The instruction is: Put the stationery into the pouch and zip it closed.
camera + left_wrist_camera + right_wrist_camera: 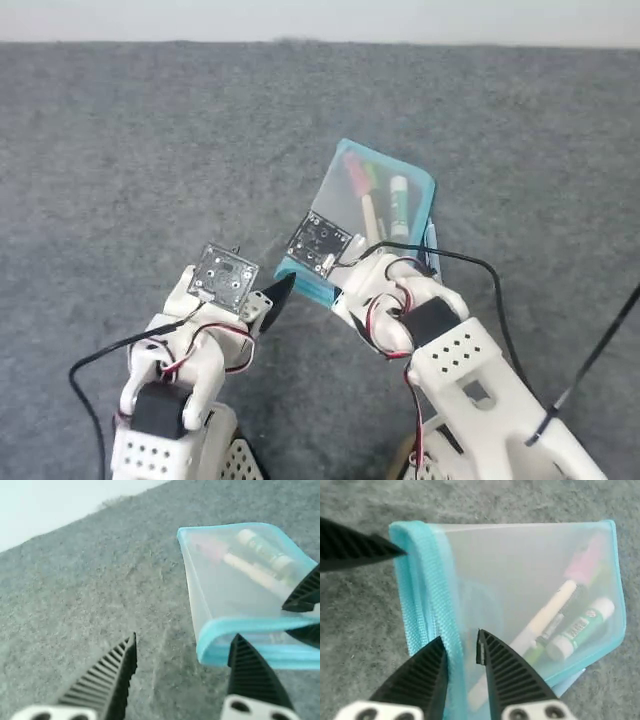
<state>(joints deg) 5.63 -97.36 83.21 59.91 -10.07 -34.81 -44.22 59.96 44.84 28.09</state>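
The translucent pouch point(375, 205) with blue trim lies on the grey carpet, and inside it are a pink marker point(355, 170), a white pen point(545, 620) and a glue stick point(580, 627). My right gripper point(460, 637) is shut on the pouch's blue zip edge point(432, 610) at its near end, also seen in the high view as the right gripper point(322, 272). My left gripper point(185, 639) hangs open just left of that end. One of its fingers point(250, 672) is close to the pouch's near corner point(205, 652), with nothing held.
Grey carpet point(130, 150) surrounds the pouch, with free room to the left and beyond it. A slim pale-blue object point(432, 240) lies along the pouch's right side. Black cables point(490, 290) trail over the right arm.
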